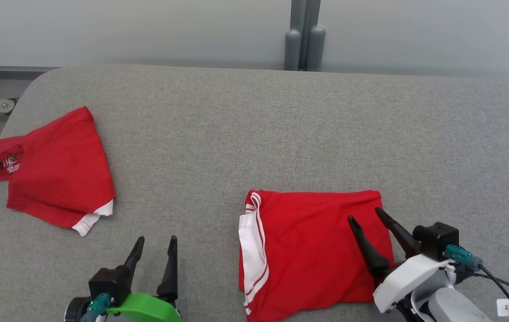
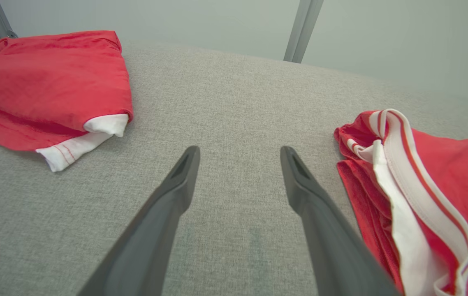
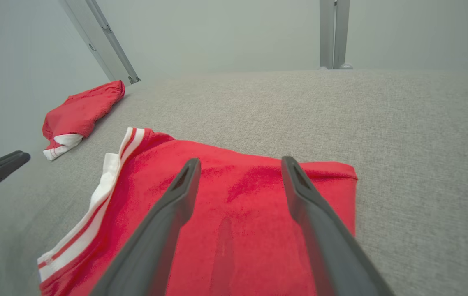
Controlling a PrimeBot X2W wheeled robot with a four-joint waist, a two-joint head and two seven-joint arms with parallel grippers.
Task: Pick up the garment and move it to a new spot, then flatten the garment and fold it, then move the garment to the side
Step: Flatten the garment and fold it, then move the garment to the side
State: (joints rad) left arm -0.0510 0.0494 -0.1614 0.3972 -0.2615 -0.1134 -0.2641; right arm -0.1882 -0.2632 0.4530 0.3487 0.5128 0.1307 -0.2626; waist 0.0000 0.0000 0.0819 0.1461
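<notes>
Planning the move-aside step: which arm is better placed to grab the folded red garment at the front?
Right, probably. The right gripper is open right over the folded garment; the left gripper is open over bare table, off the garment's striped edge.

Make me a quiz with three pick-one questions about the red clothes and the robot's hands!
1. Where is the right gripper?
A. Over the folded shirt
B. Over the floor
C. Touching the back wall

2. How many red garments lie on the grey table?
A. One
B. Two
C. Three

3. What state is the left gripper in?
A. Open, holding nothing
B. Shut on a sleeve
C. Shut on a collar

Answers:
1 A: its fingers hang above the red cloth.
2 B: there is the folded shirt, plus a second shirt at the far left.
3 A: its fingers are spread, with bare table between them.
</notes>
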